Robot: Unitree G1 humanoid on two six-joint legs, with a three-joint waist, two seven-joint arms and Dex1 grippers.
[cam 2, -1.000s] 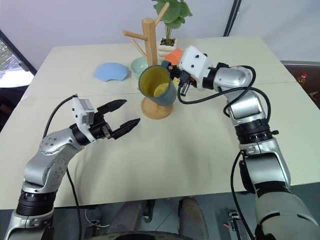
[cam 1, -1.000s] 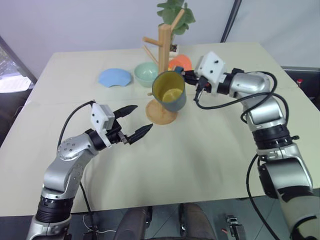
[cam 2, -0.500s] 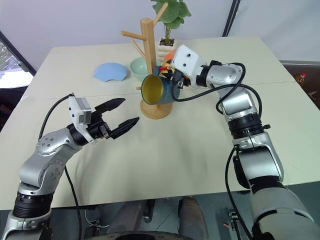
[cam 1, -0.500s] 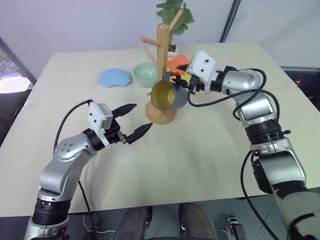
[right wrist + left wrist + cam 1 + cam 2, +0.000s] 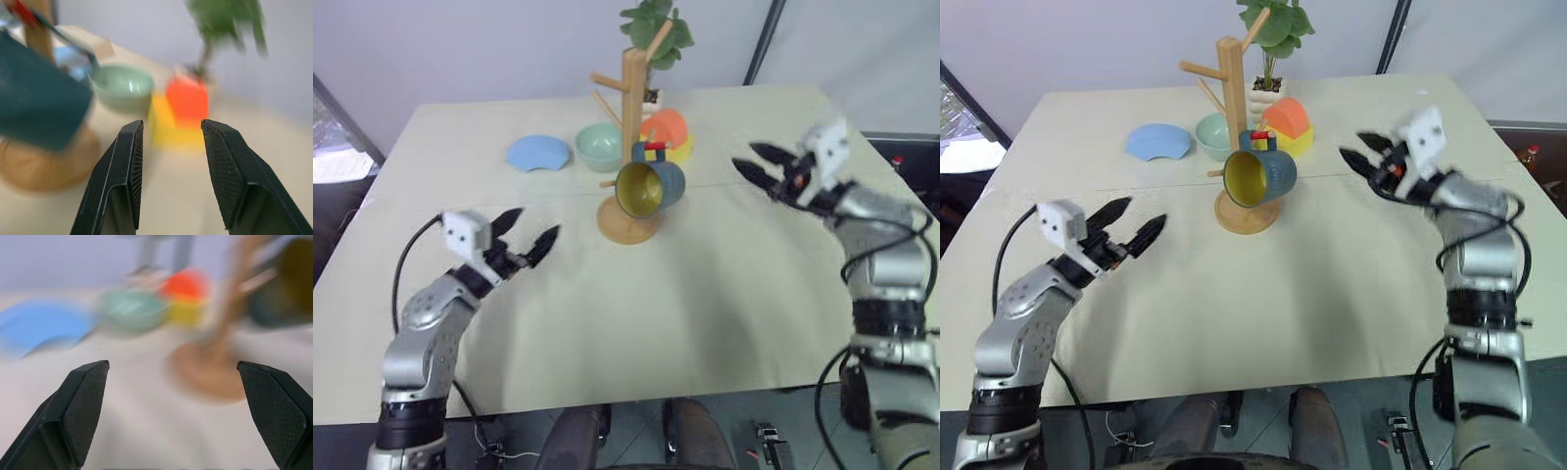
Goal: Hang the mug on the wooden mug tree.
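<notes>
Mug on its peg, both arms clear

The dark teal-blue ceramic mug (image 5: 651, 186) hangs from a low peg of the tall light-wood mug tree (image 5: 631, 137) near the table's (image 5: 705, 294) middle (yellow mouth facing us). Left gripper (image 5: 530, 237) spread wide, right gripper (image 5: 762, 168) parted, both empty; draw away without bumping the post.

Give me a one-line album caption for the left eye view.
Teal mug hangs on the wooden mug tree; both grippers, left and right, hover open and apart.

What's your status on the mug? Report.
Both hands open and empty: left hand, right hand. Mug hanging by its handle on the mug tree. Nothing in the way.
</notes>
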